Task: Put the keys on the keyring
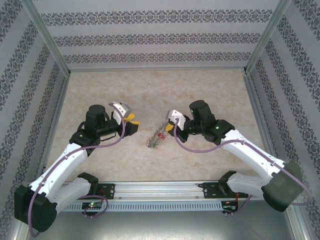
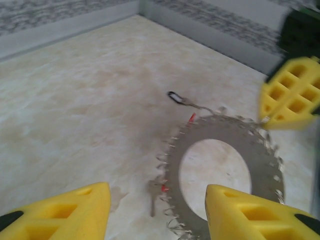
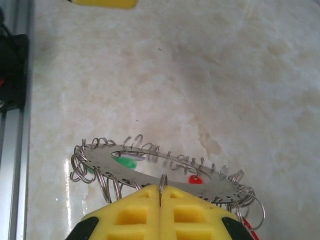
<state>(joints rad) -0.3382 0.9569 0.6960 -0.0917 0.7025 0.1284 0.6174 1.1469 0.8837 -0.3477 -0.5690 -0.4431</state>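
Here — keyring in R claw

Left arm: you see white link covers between black joint housings, with a large black cover at the elbow.
Right arm: you see the same white links and black joints; its elbow cover looks dark grey.
Cables: one purple cable follows each arm and loops free of the links near the wrist and elbow.
Left tool: you see two yellow pads, each moulded with a grid of square recesses, on black carriers.
Right tool: you see identical yellow grid-moulded pads with black corners.
Status light: you see a small green dot on the right arm's black wrist housing.
Bases: you see a black mount at the foot of each arm.
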